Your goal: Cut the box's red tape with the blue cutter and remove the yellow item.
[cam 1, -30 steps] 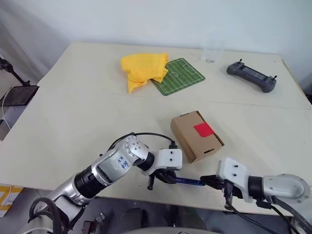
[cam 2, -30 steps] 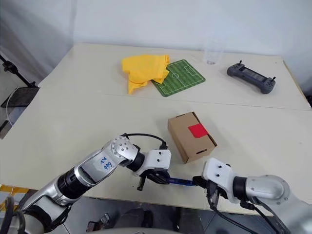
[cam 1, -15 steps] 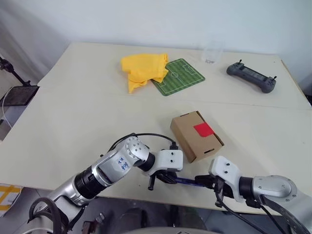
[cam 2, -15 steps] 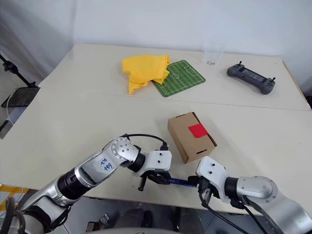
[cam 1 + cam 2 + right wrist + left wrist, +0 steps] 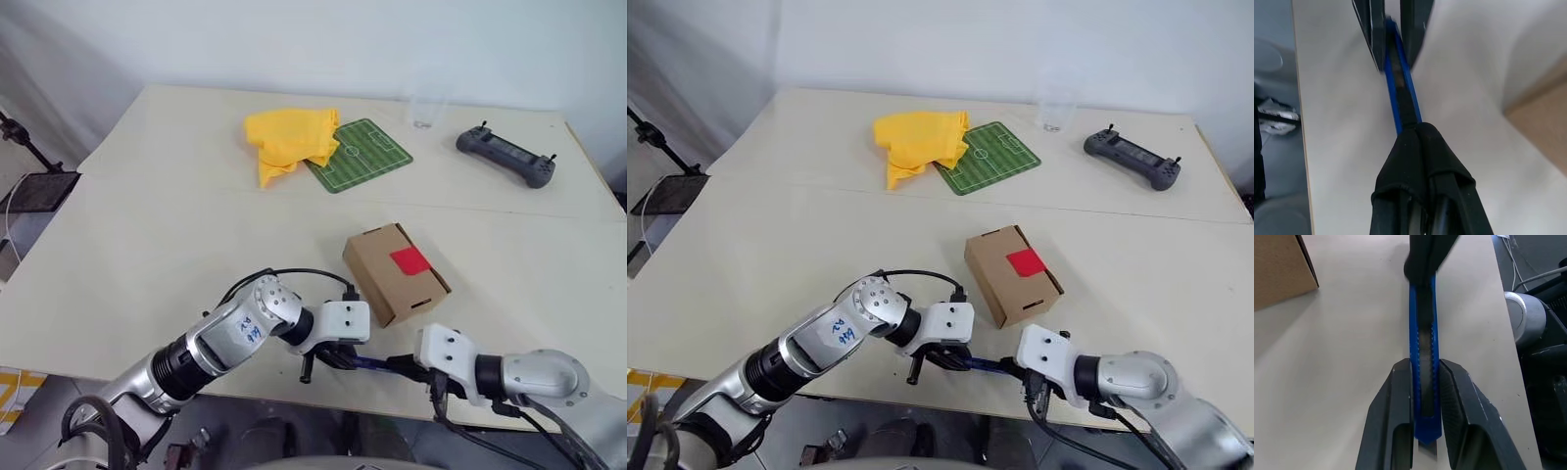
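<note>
The blue cutter (image 5: 1423,357) lies low over the near edge of the table (image 5: 147,235), held between the two grippers. The left gripper (image 5: 1425,396) pinches one end of it: its two black fingers (image 5: 1396,416) press on both sides of the blue body. The right gripper (image 5: 1418,142) has its fingers pressed together on the other end of the cutter, and in the right wrist view the blue body comes out from between them toward the left gripper. In the head views the cutter (image 5: 377,364) runs nearly level between the white wrists, just in front of the box.

The box (image 5: 395,272) stands on the table just behind the grippers, apart from them, with the lid closed. The red tape (image 5: 409,259) sits on the top of the lid, toward its right side.

Far back on the table a yellow cloth (image 5: 286,140) lies crumpled, and it overlaps one corner of a green mat (image 5: 362,154) with a football field print. A clear cup (image 5: 423,110) stands near the back edge, and a dark game controller (image 5: 505,154) lies to the right of it
</note>
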Tool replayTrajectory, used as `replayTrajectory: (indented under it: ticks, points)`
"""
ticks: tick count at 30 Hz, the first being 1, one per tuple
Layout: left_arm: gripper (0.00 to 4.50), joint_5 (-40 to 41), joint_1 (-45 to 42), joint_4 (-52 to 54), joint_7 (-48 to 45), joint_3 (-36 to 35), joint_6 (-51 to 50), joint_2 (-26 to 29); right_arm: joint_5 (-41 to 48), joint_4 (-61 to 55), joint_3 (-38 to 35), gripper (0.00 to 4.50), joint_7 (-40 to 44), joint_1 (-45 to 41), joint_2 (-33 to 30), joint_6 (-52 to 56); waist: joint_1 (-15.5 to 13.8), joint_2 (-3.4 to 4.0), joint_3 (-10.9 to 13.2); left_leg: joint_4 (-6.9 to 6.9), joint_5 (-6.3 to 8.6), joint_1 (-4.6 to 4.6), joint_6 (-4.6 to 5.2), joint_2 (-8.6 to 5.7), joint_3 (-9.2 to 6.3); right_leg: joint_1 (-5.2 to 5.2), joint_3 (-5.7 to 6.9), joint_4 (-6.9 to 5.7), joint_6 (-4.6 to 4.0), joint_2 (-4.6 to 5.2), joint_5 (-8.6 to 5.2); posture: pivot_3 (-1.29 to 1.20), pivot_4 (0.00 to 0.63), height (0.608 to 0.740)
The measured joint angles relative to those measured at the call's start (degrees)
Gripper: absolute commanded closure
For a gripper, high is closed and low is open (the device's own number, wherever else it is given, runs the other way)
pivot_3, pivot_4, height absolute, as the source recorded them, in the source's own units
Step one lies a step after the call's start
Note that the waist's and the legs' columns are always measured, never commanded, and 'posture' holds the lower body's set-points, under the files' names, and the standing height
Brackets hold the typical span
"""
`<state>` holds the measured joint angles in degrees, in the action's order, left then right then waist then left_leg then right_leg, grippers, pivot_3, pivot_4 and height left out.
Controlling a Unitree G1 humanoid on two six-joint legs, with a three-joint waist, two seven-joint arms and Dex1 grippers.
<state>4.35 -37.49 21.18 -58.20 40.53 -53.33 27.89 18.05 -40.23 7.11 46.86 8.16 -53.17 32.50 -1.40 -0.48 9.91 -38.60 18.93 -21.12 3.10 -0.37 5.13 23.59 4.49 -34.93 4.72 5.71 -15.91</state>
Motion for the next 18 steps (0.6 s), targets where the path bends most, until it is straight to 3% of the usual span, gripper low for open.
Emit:
replayTrajectory:
  ticks: [7, 15, 18]
  points:
    - [4.07, 0.0, -0.3, 0.1, 0.1, 0.3, -0.4, -0.3, -1.7, 1.5, 6.2, 4.47, 0.3, -5.9, 3.9, 0.1, 0.0, -0.03, 0.0, -0.01, 0.01, -0.01, -0.01, 0.0, -0.03, 0.0, 0.0, 0.0, 0.0, 0.0, 0.0, 0.0, 0.15, 0.74]
    - [4.07, 0.0, -0.4, -0.2, -0.1, 0.7, 1.3, 0.0, 0.7, 1.0, 3.2, 4.47, 0.6, -2.9, 4.2, 1.1, -0.2, -0.01, 0.0, -0.02, 0.05, -0.08, 0.01, 0.0, -0.06, 0.01, 0.01, 0.02, 0.0, 0.01, 0.0, 0.0, 0.15, 0.74]
    - [4.07, -0.1, 1.2, -1.3, -1.3, 0.0, 10.4, 2.5, 13.1, -2.9, -8.2, 3.59, 1.3, 3.7, 3.5, 9.4, -0.1, 0.08, 0.1, 0.03, 0.1, -0.13, 0.01, 0.0, -0.09, 0.06, 0.02, 0.05, 0.0, 0.0, 0.0, 0.0, 0.15, 0.74]
